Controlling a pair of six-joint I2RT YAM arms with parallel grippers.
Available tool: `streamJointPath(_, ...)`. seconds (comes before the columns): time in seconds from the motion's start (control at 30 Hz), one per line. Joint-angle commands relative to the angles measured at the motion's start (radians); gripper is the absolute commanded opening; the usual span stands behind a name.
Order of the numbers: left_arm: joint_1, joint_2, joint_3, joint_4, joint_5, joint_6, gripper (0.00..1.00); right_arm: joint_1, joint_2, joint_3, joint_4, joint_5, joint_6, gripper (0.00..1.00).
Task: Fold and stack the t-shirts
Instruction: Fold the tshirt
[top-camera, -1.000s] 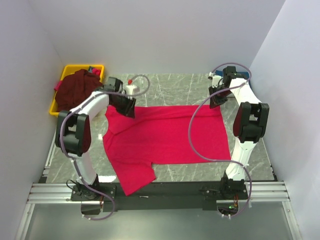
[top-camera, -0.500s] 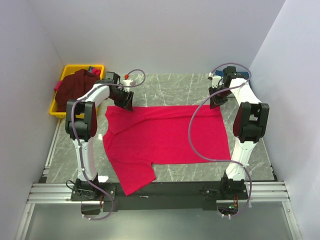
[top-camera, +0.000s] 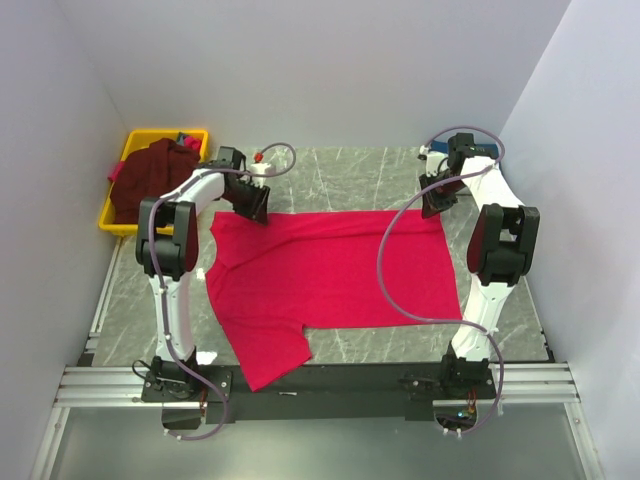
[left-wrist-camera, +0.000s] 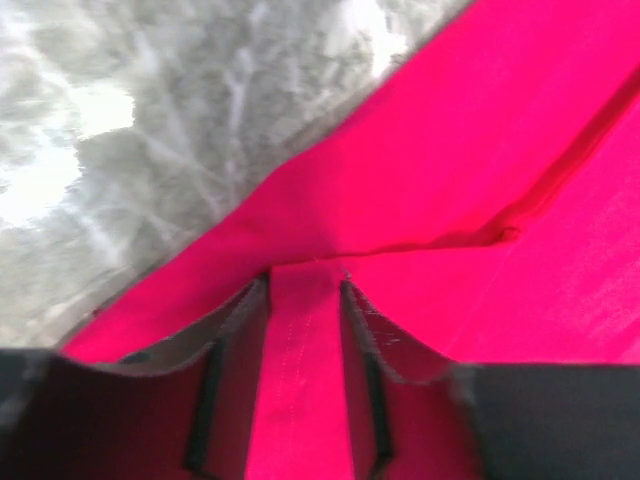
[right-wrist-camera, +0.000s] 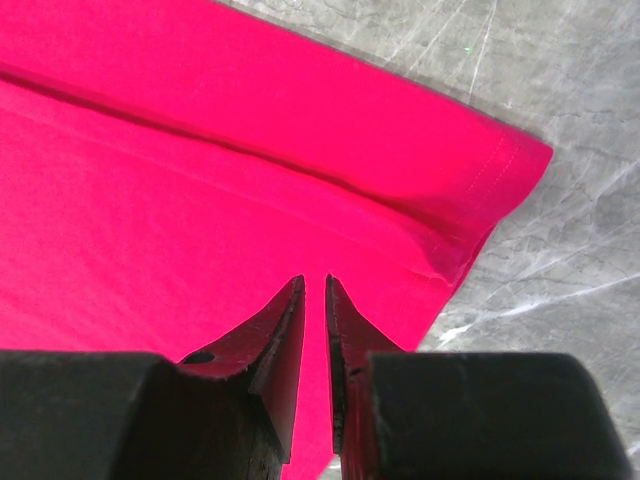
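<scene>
A bright red t-shirt lies spread flat on the marble table, with a crease along its far edge. Its near left sleeve reaches over the table's front edge. My left gripper is at the shirt's far left corner. In the left wrist view its jaws, still open, are closing around a raised, stitched strip of red cloth. My right gripper is at the far right corner. Its fingers stand nearly together over the shirt's side edge, with red cloth in the narrow gap. The hem corner lies flat beyond them.
A yellow bin stands at the far left, off the table's corner. A dark maroon t-shirt is heaped in it, with a bit of navy cloth behind. White walls close in the back and both sides. Bare marble lies beyond the shirt.
My left arm's elbow has swung in and toward the far side. Its gripper has edged slightly farther along the shirt's far left corner. The right arm and the shirt look unchanged.
</scene>
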Motion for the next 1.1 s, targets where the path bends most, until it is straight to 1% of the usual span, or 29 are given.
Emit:
streamJointPath(0.0, -0.021, -0.054, -0.017, 0.011, 0.042, 0.017, 0.37, -0.009, -0.032, 0.008, -0.013, 0.007, -0.011, 0.22)
streamJointPath(0.07, -0.026, -0.068, -0.032, 0.015, 0.044, 0.015, 0.32, -0.011, -0.032, 0.008, -0.015, 0.005, -0.011, 0.22)
streamJointPath(0.1, -0.027, -0.080, -0.037, 0.015, 0.045, 0.014, 0.27, -0.009, -0.035, 0.005, -0.013, 0.004, -0.011, 0.22)
streamJointPath(0.17, -0.029, -0.089, -0.048, 0.013, 0.039, 0.012, 0.21, -0.011, -0.035, 0.004, -0.012, 0.005, -0.011, 0.22)
streamJointPath(0.2, -0.029, -0.103, -0.054, 0.013, 0.035, 0.011, 0.15, -0.011, -0.035, 0.004, -0.012, 0.004, -0.011, 0.22)
streamJointPath(0.3, -0.032, -0.144, -0.084, 0.021, 0.021, 0.005, 0.06, -0.014, -0.041, 0.002, -0.010, 0.002, -0.011, 0.22)
streamJointPath(0.4, -0.039, -0.196, -0.118, 0.018, 0.021, 0.006, 0.01, -0.016, -0.043, -0.002, -0.009, 0.001, -0.013, 0.22)
streamJointPath(0.6, -0.085, -0.279, -0.218, -0.001, 0.030, -0.002, 0.01, -0.022, -0.048, -0.010, -0.004, 0.004, -0.018, 0.22)
streamJointPath(0.73, -0.118, -0.308, -0.311, 0.008, 0.042, -0.023, 0.01, -0.031, -0.049, -0.018, -0.001, 0.017, -0.027, 0.21)
streamJointPath(0.93, -0.177, -0.348, -0.406, 0.016, 0.050, -0.051, 0.01, -0.048, -0.048, -0.027, 0.000, 0.040, -0.042, 0.22)
streamJointPath(0.97, -0.194, -0.351, -0.413, 0.015, 0.051, -0.052, 0.04, -0.051, -0.048, -0.027, 0.002, 0.042, -0.045, 0.22)
streamJointPath(1.07, -0.223, -0.367, -0.428, -0.001, 0.059, -0.049, 0.10, -0.054, -0.041, -0.028, 0.007, 0.050, -0.048, 0.22)
